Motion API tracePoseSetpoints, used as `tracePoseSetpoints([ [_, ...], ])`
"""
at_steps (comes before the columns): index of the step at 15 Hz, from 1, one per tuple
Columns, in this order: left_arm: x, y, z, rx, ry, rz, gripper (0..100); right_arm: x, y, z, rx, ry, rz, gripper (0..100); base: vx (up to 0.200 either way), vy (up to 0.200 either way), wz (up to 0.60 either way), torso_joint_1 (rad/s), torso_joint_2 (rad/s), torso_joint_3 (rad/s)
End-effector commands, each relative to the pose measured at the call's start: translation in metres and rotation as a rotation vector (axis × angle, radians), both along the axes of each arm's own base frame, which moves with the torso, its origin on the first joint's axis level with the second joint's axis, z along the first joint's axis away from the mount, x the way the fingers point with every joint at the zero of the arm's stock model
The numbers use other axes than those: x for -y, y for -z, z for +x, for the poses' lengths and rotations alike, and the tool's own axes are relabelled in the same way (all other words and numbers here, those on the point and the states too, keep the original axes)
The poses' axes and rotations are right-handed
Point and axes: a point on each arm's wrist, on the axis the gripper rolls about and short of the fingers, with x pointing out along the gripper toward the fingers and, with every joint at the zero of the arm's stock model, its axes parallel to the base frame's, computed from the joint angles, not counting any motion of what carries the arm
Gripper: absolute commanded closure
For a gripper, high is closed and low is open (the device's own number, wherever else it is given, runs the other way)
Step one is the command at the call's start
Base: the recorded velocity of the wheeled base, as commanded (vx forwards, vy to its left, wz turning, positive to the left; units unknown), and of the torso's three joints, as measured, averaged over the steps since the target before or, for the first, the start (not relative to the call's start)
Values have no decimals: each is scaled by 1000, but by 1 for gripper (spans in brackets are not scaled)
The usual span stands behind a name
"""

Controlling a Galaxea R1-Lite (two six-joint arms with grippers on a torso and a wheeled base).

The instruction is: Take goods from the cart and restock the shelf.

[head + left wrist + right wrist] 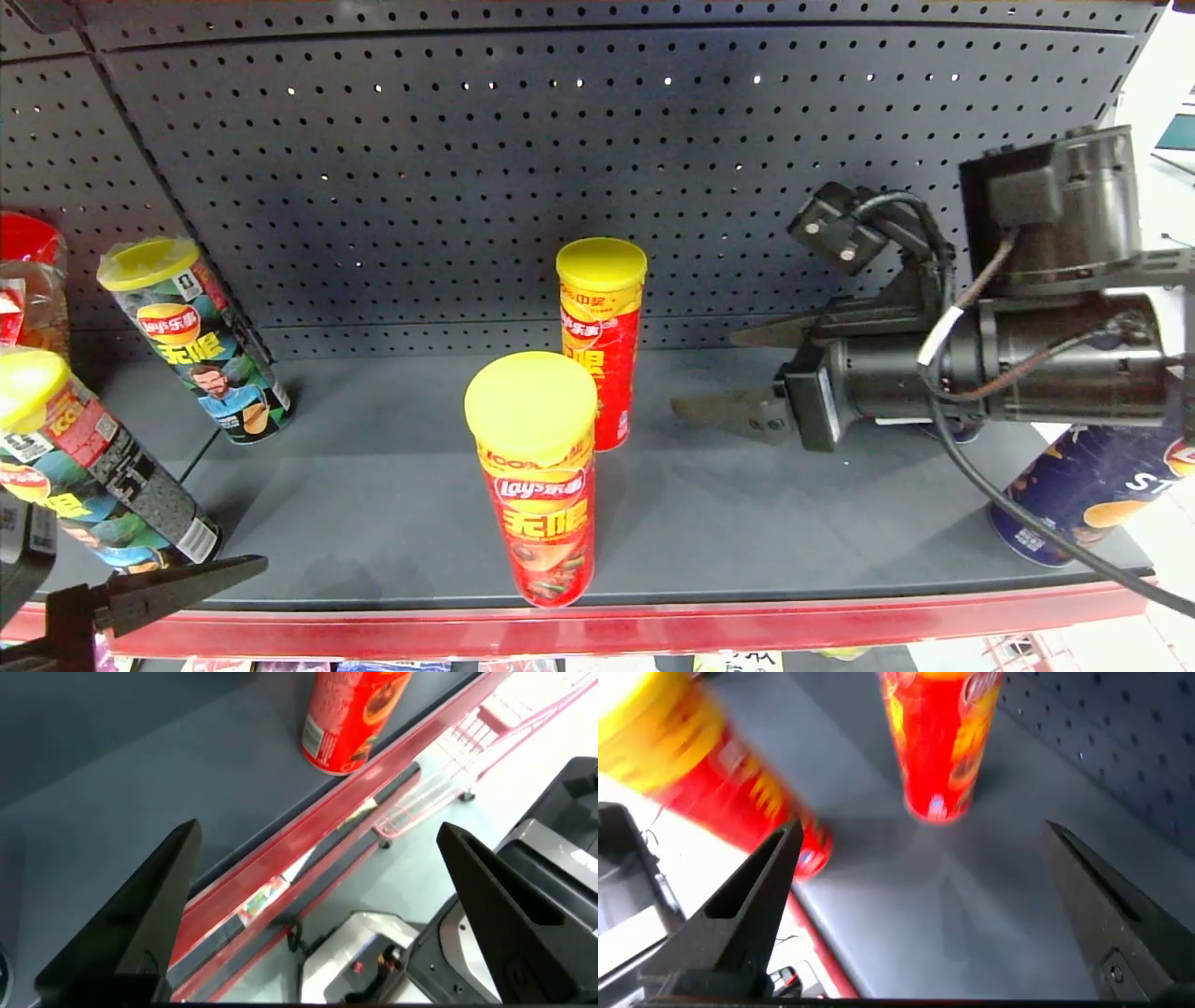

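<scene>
While both red cans [537, 485] stand upright on the shelf [373, 485], I hold nothing.
Right end effector [707, 371] spread, right of far can [600, 341]; left end effector [320, 835] spread; cans filed near-to-far for display, I judge.

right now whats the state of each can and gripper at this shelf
front red can, upright, yellow lid on, near the front edge of the shelf
rear red can, upright, lid on, near the back panel
rear green can, standing, lid on
front green can, standing, lid on
blue can, standing, top hidden by the arm
right gripper, open, empty, beside the rear red can
left gripper, open, empty
</scene>
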Motion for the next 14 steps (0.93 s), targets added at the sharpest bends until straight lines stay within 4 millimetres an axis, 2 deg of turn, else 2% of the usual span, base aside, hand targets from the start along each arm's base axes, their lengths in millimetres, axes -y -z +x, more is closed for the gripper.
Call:
tracePoseSetpoints([
  [1, 4, 4, 13, -60, -5, 25, 0, 43, -9, -60, 76, 10, 71, 0, 0, 0, 0, 0, 0, 0],
  [5, 11, 13, 35, -153, -32, 80, 0, 94, 14, -128, 125, 12, 104, 0, 0, 0, 0, 0, 0, 0],
  [7, 16, 17, 50, -178, -40, 134, 0, 111, 15, -149, 178, 44, 139, 0, 0, 0, 0, 0, 0, 0],
  [12, 34, 20, 89, -196, 29, 218, 0, 126, 6, -160, 221, 138, 206, 0, 0, 0, 0, 0, 0, 0],
  [14, 43, 20, 97, -201, 63, 226, 0, 129, 6, -162, 222, 158, 217, 0, 0, 0, 0, 0, 0, 0],
])
